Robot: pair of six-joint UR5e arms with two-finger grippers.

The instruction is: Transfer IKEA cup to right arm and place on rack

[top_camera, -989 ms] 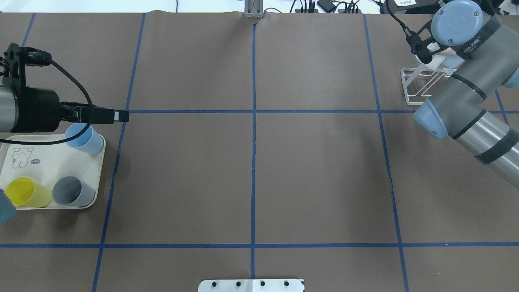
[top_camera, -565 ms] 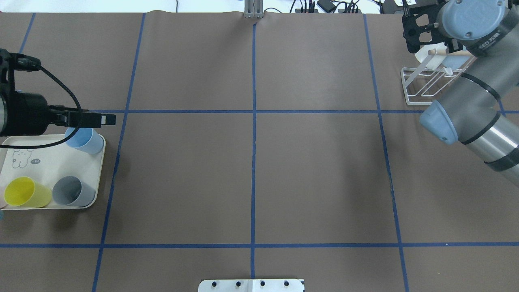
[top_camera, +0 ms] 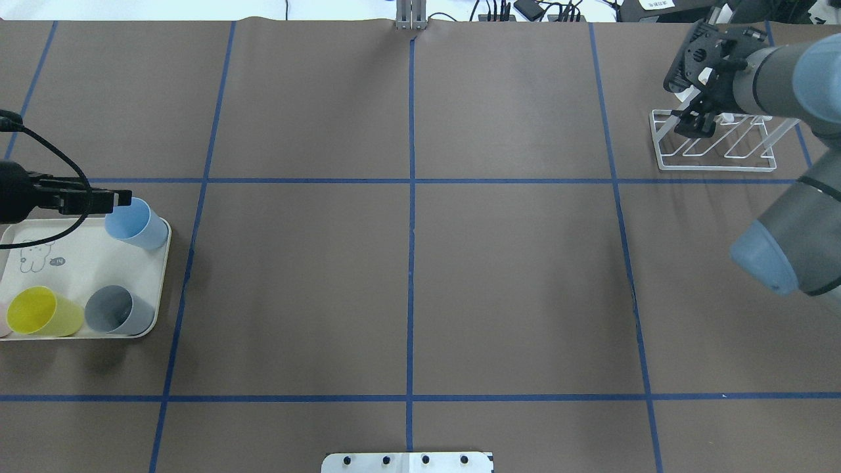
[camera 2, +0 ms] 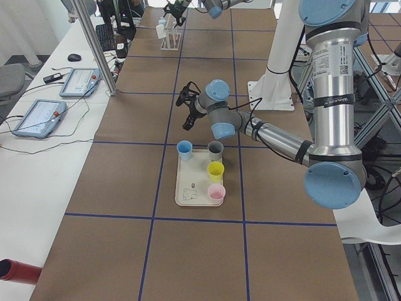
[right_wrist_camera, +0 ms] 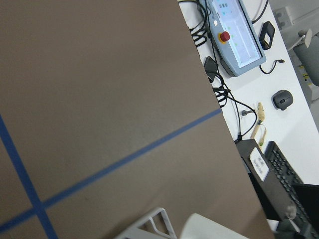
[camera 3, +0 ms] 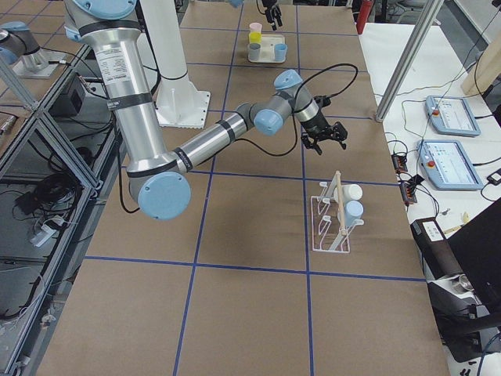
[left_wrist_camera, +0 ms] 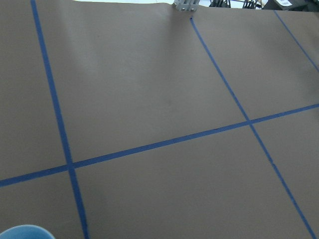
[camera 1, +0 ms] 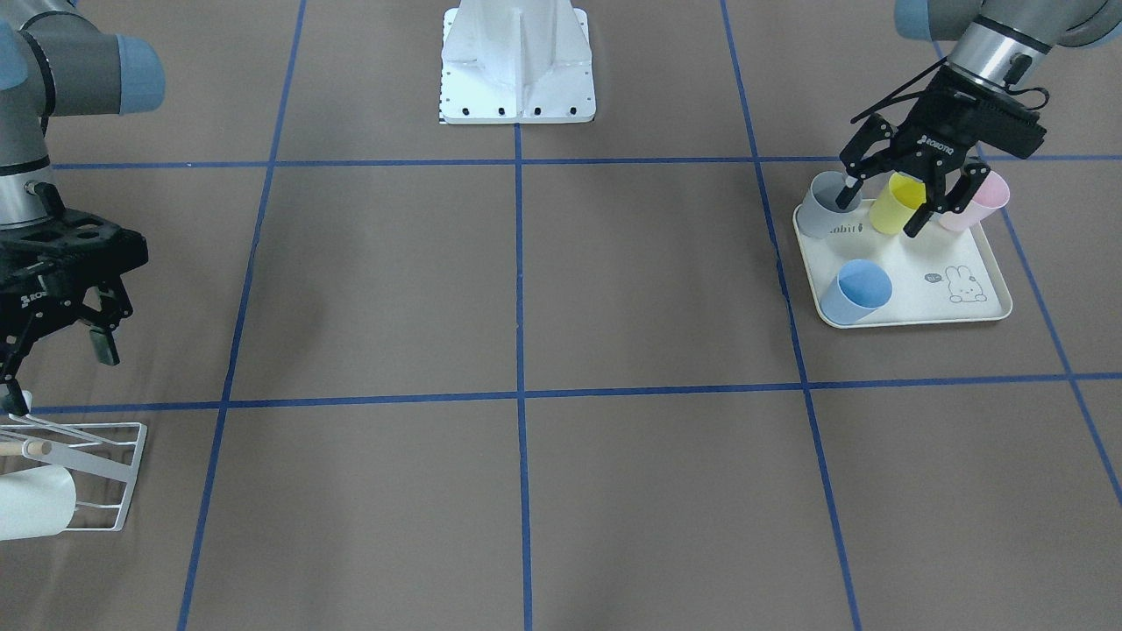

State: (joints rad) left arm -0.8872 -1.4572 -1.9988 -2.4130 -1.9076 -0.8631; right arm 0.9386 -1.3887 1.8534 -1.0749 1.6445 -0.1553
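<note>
Spreading its fingers wide around nothing, the right gripper (camera 1: pixel 57 368) hangs near the rack (camera 3: pixel 335 219), which the front view's edge cuts off; a white cup (camera 3: pixel 351 191) and a pale blue cup (camera 3: pixel 353 209) lie on it. Equally open and empty, the left gripper (camera 1: pixel 884 209) partly hides the yellow cup (camera 1: pixel 894 216) on the tray (camera 1: pixel 920 298).

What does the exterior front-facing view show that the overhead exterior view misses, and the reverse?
Only front-facing: the whole pink plastic cup and the black left gripper with its jaws open; overhead clips that cup and shows the gripper edge-on. Only overhead: the white wire rack uncropped and black cables past the table's far edge. Both: the cream rabbit-print tray, blue plastic cup, yellow plastic cup, grey plastic cup.
</note>
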